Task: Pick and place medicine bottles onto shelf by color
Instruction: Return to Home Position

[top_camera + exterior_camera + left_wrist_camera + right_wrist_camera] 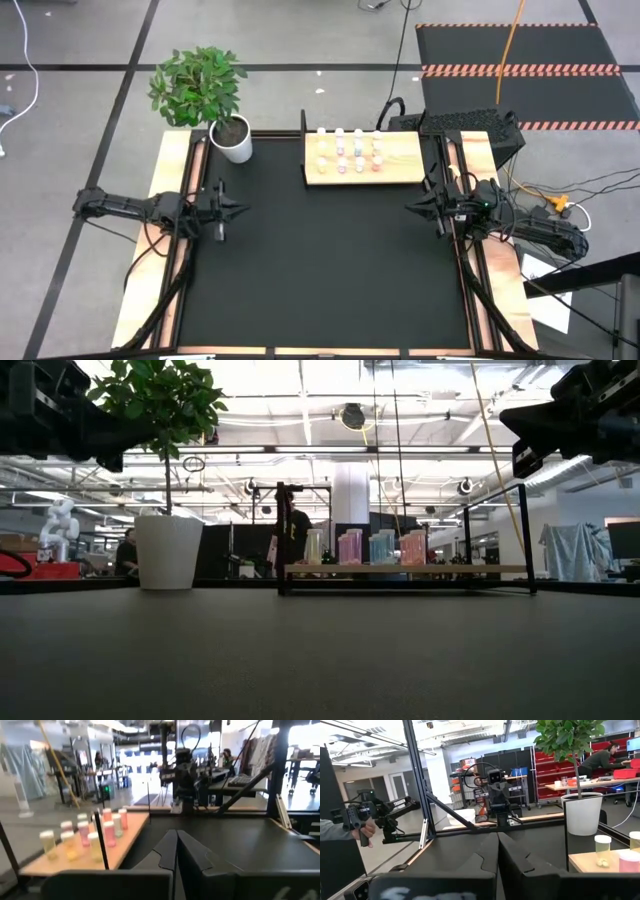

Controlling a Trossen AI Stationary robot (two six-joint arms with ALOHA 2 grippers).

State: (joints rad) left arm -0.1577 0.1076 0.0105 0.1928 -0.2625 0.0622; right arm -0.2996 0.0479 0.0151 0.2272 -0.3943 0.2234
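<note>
Homing, seemingly: left gripper [240, 210] and right gripper [408, 207] at opposite table [320, 280] edges, pinched shut, empty; medicine bottles [349, 150] ranked on shelf [405, 170]. Calls only for settling.

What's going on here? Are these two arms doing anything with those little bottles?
Right now neither arm is holding anything. The left gripper and right gripper hang shut and empty at opposite sides of the table, well apart from the shelf. The medicine bottles all stand on that shelf in neat rows, beside a potted plant.
</note>
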